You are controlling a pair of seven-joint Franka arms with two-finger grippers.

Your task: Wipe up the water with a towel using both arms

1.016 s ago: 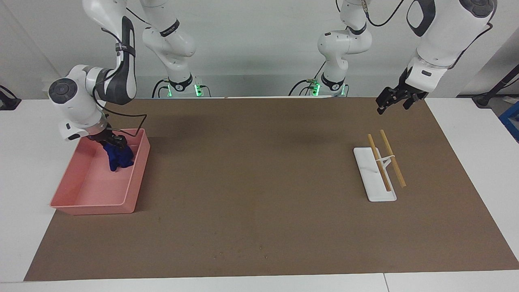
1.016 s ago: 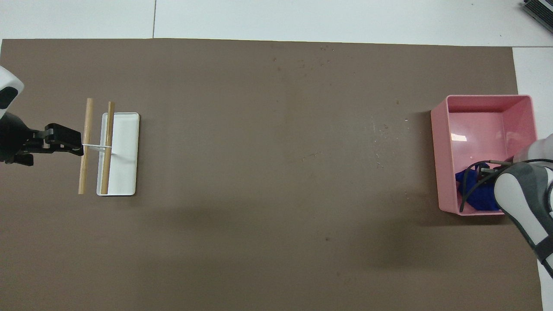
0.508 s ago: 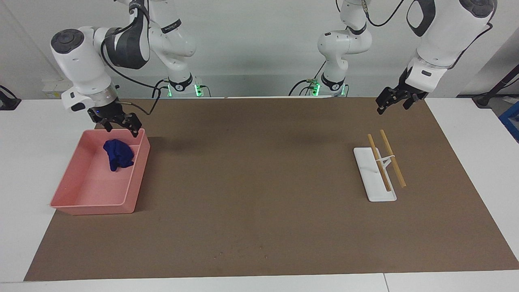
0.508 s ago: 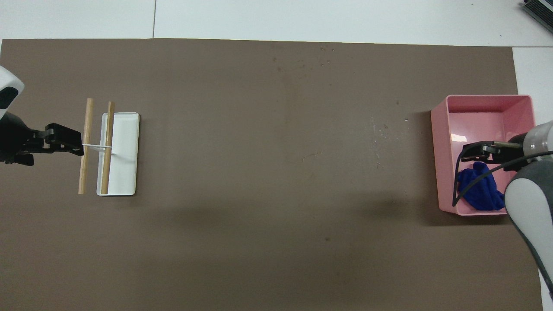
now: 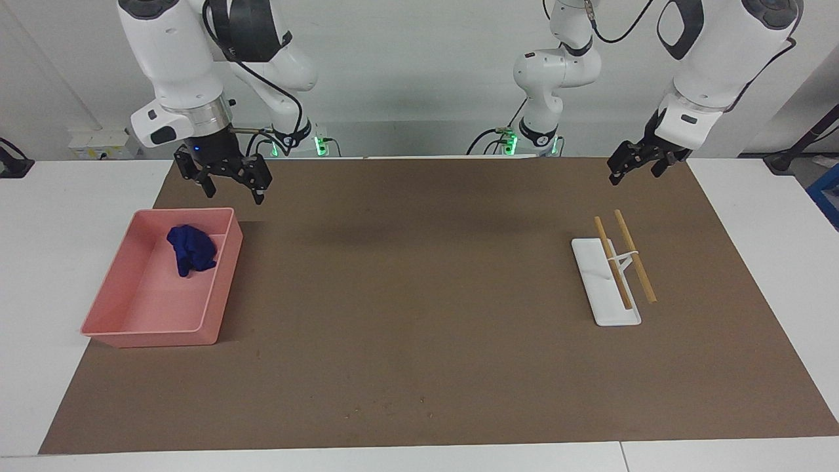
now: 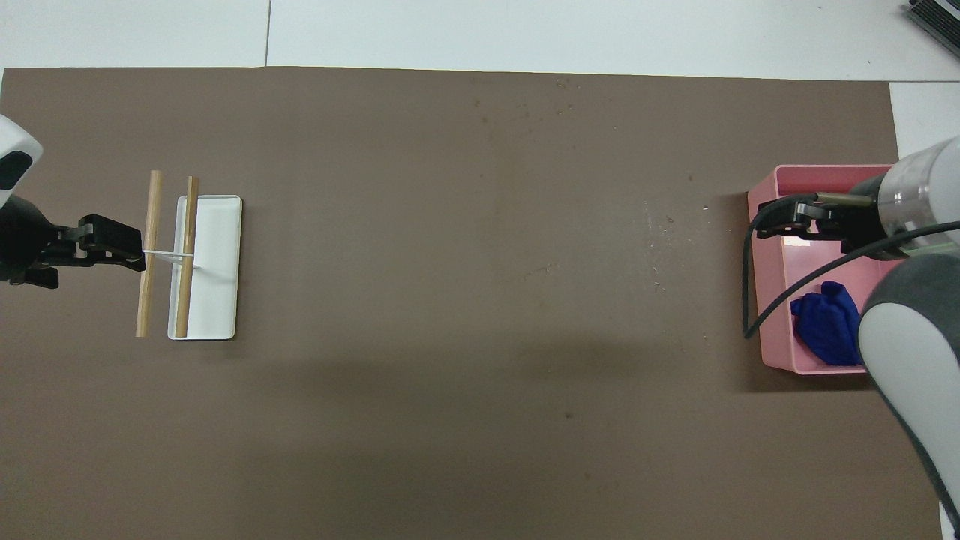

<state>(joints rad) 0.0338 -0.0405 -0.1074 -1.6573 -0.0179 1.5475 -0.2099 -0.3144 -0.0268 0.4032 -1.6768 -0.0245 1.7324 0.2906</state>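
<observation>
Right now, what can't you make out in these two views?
- Water: no distinct wet patch in either view; only tiny specks on the brown mat.
- Towel: overhead, the right arm's elbow covers its edge; it lies in the pink bin.
- Left gripper: overhead, its arm is cut off by the frame edge.
- Right gripper: open, raised; its height over the bin's corner is unclear.
- Rack: the thin white support under its sticks is too small.

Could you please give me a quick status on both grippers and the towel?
Right gripper open, empty, raised by pink plastic bin. Left gripper open, waiting. Crumpled royal-blue cloth towel lying in bin. Nothing obstructing.
</observation>
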